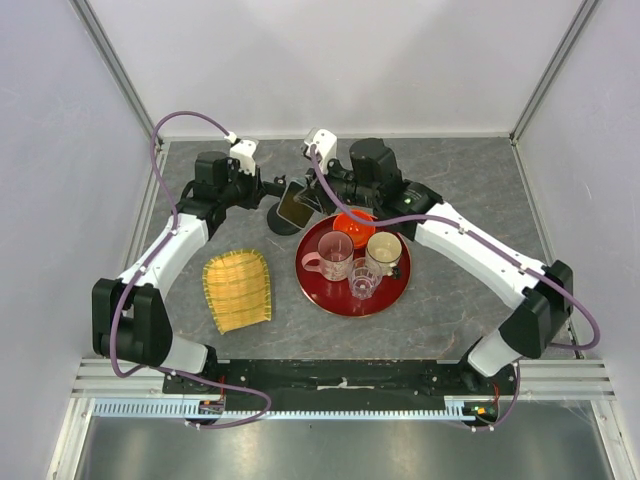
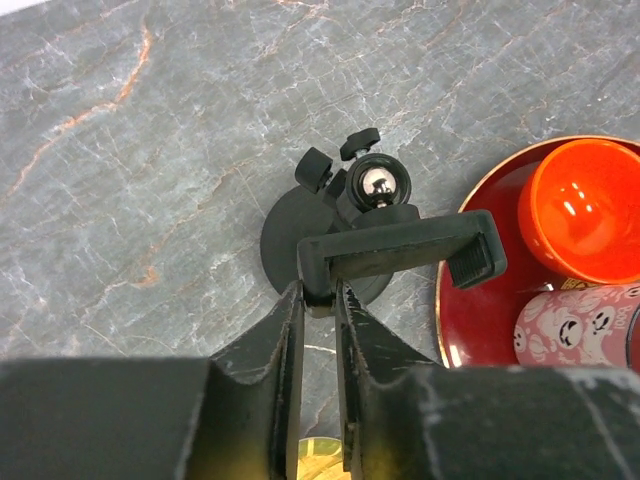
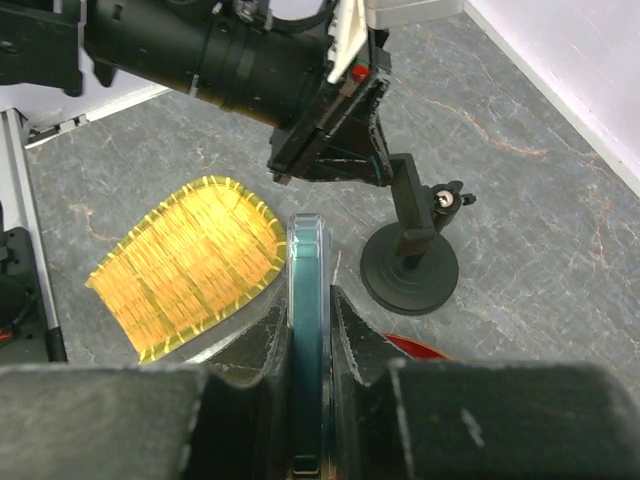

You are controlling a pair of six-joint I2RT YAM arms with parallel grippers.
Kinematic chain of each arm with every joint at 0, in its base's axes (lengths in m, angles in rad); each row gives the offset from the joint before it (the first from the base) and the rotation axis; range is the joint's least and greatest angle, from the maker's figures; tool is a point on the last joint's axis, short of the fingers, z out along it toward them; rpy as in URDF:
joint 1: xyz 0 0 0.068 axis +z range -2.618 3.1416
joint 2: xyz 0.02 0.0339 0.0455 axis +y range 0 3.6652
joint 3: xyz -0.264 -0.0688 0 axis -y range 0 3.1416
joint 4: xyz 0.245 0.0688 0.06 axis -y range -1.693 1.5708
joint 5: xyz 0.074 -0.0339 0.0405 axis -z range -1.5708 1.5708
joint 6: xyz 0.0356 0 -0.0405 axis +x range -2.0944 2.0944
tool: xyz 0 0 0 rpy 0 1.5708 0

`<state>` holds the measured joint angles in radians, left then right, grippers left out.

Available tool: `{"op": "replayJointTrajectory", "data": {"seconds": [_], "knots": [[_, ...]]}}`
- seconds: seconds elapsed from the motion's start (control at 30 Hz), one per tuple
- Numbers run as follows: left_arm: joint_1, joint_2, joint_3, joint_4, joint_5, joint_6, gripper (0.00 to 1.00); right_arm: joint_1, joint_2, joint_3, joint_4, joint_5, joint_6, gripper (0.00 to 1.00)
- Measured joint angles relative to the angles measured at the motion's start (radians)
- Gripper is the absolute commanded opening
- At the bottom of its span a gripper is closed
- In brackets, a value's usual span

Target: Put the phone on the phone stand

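Right wrist view: phone [image 3: 308, 262] pinched edge-on between the right fingers [image 3: 348, 325], which are closed tight on it.
Phone stand [image 3: 410, 268] sits on the counter [image 3: 520, 230] just ahead and right of those fingers, clear of the phone. Left fingers [image 2: 288, 325] are nearly closed, closing on the stand's top end. Yellow mat [image 3: 190, 262] lies left of the right fingers.

This is a robotics lab cell. White panels [image 1: 330, 60] in aluminium framing [image 1: 113, 58] enclose the grey table [image 1: 470, 170]. A slotted metal rail [image 1: 340, 407] crosses the bottom of the frame.
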<state>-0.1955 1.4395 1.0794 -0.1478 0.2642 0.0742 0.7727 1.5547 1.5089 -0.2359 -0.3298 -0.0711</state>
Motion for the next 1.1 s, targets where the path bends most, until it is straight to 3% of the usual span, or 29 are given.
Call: {"op": "replayJointTrajectory", "data": {"seconds": [0.03, 0.13, 0.2, 0.7, 0.87, 1.1], "knots": [[0.0, 0.0, 0.0, 0.002, 0.005, 0.003, 0.11, -0.005, 0.012, 0.008, 0.0, -0.005, -0.006, 0.0], [0.003, 0.0, 0.0, 0.004, 0.009, 0.021, 0.09, -0.018, 0.061, 0.046, -0.008, -0.016, -0.025, 0.0], [0.004, 0.0, 0.0, 0.004, 0.009, 0.025, 0.02, -0.023, 0.098, 0.084, -0.024, -0.022, -0.043, 0.0], [-0.027, -0.035, -0.034, 0.006, 0.0, 0.044, 0.02, -0.024, 0.288, 0.303, -0.129, -0.215, -0.389, 0.0], [-0.029, -0.036, -0.032, -0.009, 0.03, 0.072, 0.02, -0.024, 0.344, 0.343, -0.207, -0.335, -0.555, 0.0], [-0.029, -0.036, -0.019, -0.041, 0.053, 0.105, 0.02, -0.03, 0.483, 0.52, -0.369, -0.435, -0.682, 0.0]]}}
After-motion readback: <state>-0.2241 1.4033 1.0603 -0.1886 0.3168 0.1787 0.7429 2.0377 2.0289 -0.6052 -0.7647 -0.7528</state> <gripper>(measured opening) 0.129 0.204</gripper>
